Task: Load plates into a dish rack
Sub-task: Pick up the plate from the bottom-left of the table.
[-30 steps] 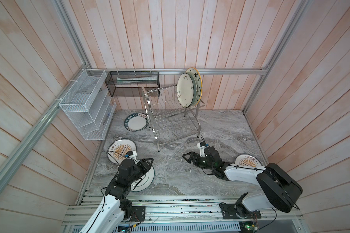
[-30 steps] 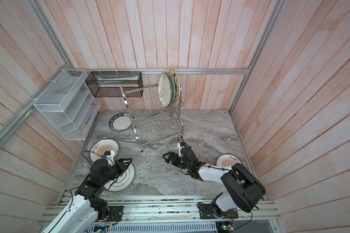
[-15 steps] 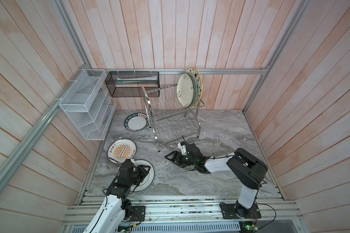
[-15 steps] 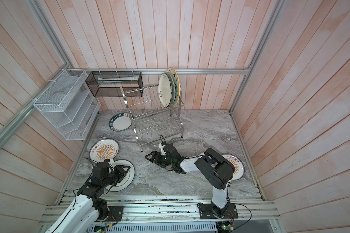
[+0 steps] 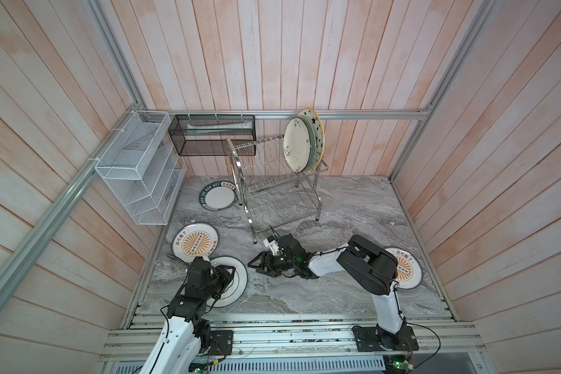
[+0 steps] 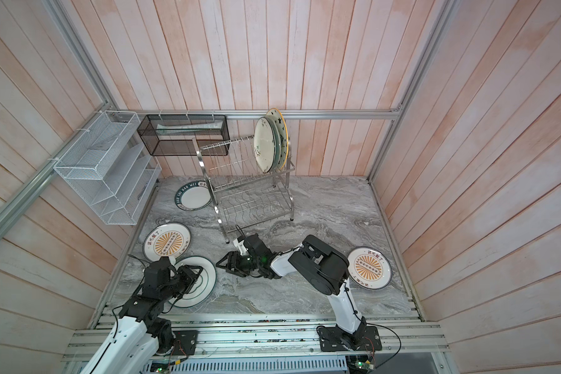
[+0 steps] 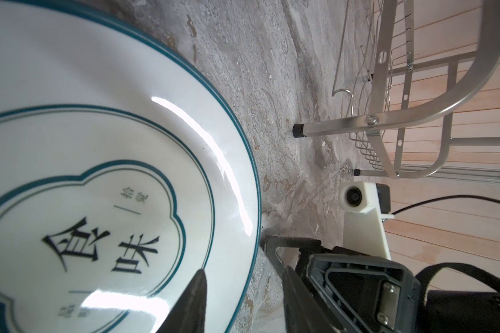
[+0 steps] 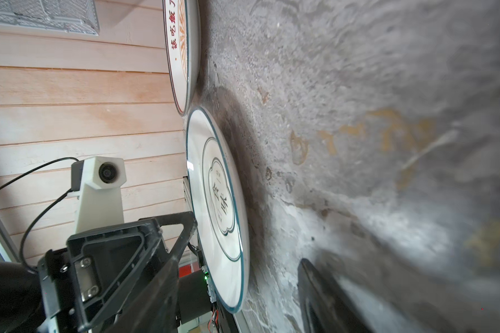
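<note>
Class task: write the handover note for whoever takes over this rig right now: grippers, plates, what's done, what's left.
Left gripper: over the teal-rimmed plate, one finger above its face; grip unclear.
Right gripper: open, empty, at that plate's rim.
Done: at least two plates upright in the upper tier of the dish rack.
Left: four plates flat on the table: teal-rimmed plate, a sunburst plate beside it, another sunburst plate by the right arm, lettered-rim plate beside the rack.
</note>
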